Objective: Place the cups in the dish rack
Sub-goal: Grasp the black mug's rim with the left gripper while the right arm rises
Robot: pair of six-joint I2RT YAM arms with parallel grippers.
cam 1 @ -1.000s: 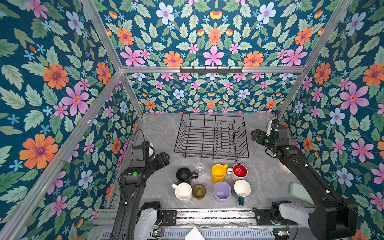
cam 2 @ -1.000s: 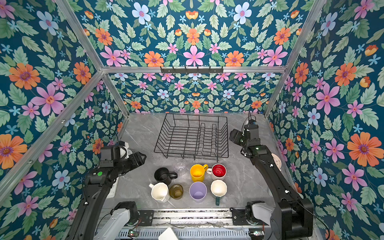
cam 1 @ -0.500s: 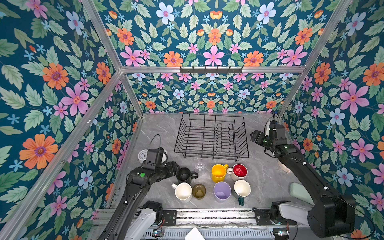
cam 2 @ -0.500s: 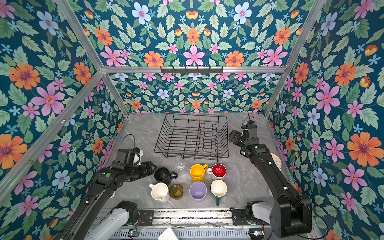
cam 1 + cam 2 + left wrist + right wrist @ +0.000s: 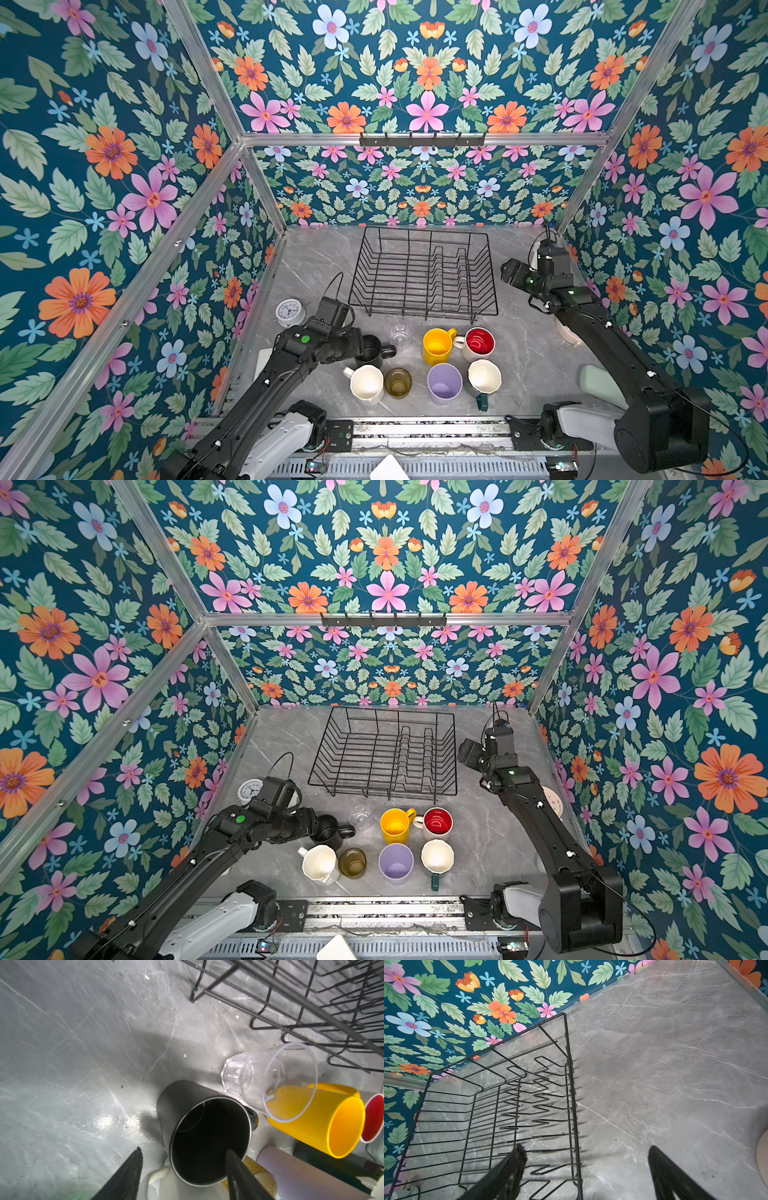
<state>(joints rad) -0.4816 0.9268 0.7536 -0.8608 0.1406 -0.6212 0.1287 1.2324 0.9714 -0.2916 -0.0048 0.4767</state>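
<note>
I had the left gripper (image 5: 182, 1149) down at the black mug (image 5: 203, 1126) with its jaws partly open, straddling the mug's wall. One finger was inside the mouth; the other was outside, with a strip of table (image 5: 316, 266) showing between it and the mug. It had nothing clamped, though I could not tell whether the inner finger touched the wall.

The mug stood upright just in front of the dish rack (image 5: 423, 274), beside the clear glass (image 5: 399, 331). The yellow mug (image 5: 436, 345), red-inside mug (image 5: 480, 343), white mug (image 5: 366, 383), olive glass (image 5: 397, 382), lilac tumbler (image 5: 444, 383) and teal mug (image 5: 484, 376) stood close together on the table nearby. The right gripper (image 5: 586, 1147) hung wide open and empty over the rack's right edge.
</note>
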